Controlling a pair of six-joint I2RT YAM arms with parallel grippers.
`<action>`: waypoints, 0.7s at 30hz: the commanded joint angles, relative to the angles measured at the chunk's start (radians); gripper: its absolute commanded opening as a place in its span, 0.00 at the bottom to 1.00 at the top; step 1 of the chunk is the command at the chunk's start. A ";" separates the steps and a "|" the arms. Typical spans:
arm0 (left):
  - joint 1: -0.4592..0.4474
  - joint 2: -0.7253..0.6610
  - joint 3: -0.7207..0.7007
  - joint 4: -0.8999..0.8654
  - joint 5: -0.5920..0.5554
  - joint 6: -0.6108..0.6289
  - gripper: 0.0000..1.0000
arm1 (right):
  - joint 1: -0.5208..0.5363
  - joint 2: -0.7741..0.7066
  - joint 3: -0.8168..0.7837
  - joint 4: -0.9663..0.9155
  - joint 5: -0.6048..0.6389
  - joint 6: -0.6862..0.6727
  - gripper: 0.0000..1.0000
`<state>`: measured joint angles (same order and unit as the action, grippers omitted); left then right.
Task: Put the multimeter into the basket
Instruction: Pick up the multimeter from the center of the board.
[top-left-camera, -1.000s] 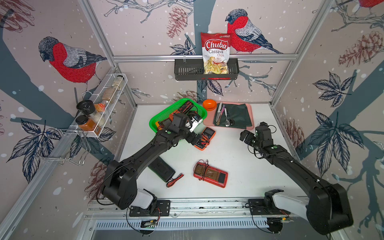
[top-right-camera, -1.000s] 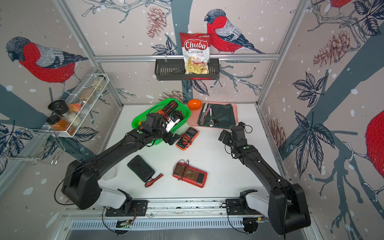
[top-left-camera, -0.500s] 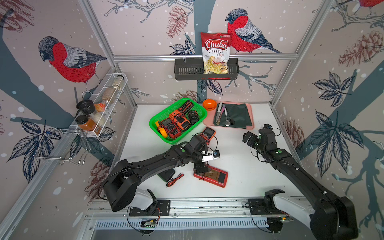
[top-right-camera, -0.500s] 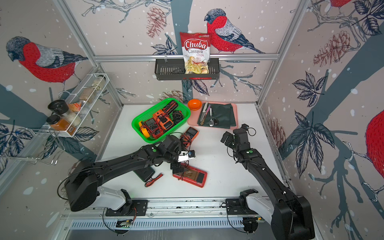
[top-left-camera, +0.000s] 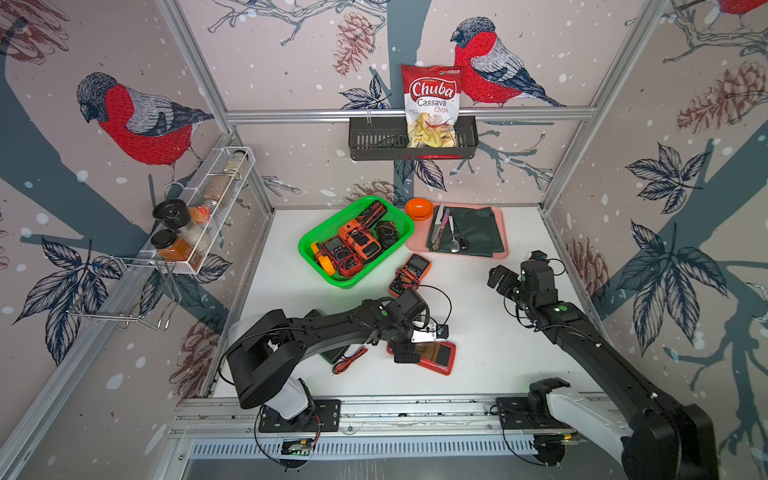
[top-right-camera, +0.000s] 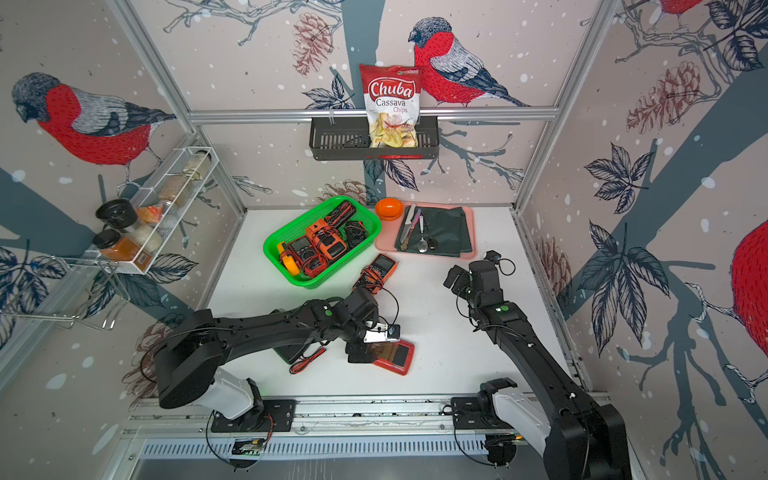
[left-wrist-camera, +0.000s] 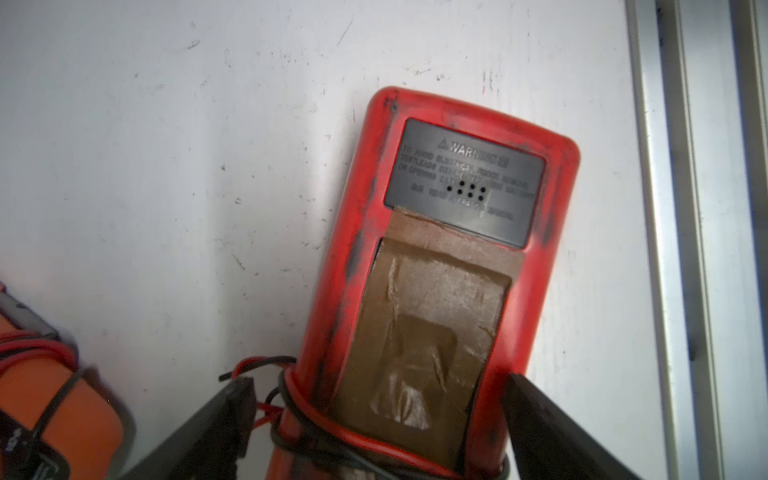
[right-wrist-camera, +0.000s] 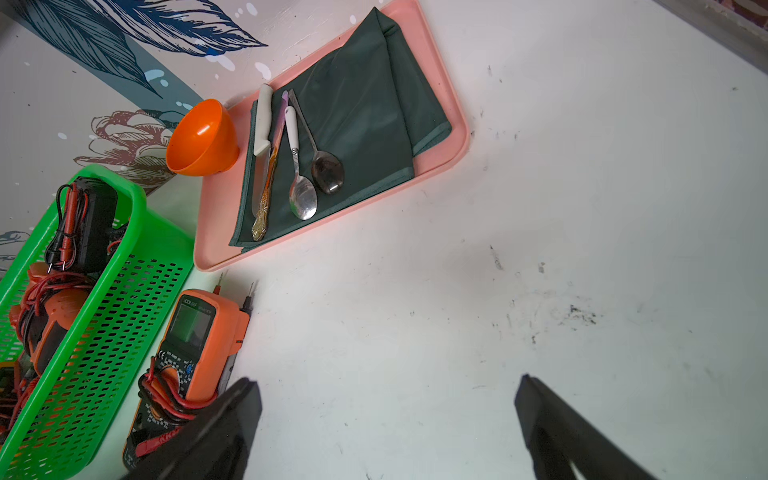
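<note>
Near the front edge, a red multimeter (left-wrist-camera: 457, 249) lies face down on the white table (top-left-camera: 478, 374). The left gripper (left-wrist-camera: 376, 384) straddles its lead-wrapped end, jaws spread wide, not clamped. Farther right, the right gripper (right-wrist-camera: 386, 384) hangs above the tabletop, jaws wide apart. Farther left, an orange multimeter (top-left-camera: 409, 274) lies just beside the green basket (top-left-camera: 353, 284), which holds several meters (top-left-camera: 359, 243).

The left gripper (top-left-camera: 415, 347) is no longer over the basket (top-left-camera: 350, 285); a second ago it hangs at the basket's near right corner; half a second ago it hovers just short of the red multimeter (top-left-camera: 438, 356); now its wide-open jaws straddle that meter's cable-wrapped end, one finger on each side in the wrist view; the basket's contents, then hidden by the left arm (top-left-camera: 332, 324), show fully; the black meter (top-left-camera: 335, 354) is now mostly covered by that arm.
</note>
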<state>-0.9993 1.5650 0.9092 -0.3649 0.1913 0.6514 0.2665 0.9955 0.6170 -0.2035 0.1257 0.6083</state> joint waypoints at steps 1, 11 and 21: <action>-0.013 0.023 -0.002 -0.012 -0.056 -0.014 0.96 | -0.003 -0.002 -0.003 0.001 -0.003 0.009 1.00; -0.016 0.084 0.001 0.127 -0.275 -0.120 0.96 | -0.010 0.016 -0.007 0.019 -0.018 0.012 1.00; 0.037 0.213 0.171 0.152 -0.413 -0.506 0.85 | -0.012 0.046 -0.011 0.027 -0.047 0.018 1.00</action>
<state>-0.9676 1.7622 1.0454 -0.2234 -0.1352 0.3157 0.2546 1.0374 0.6094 -0.1955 0.0956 0.6090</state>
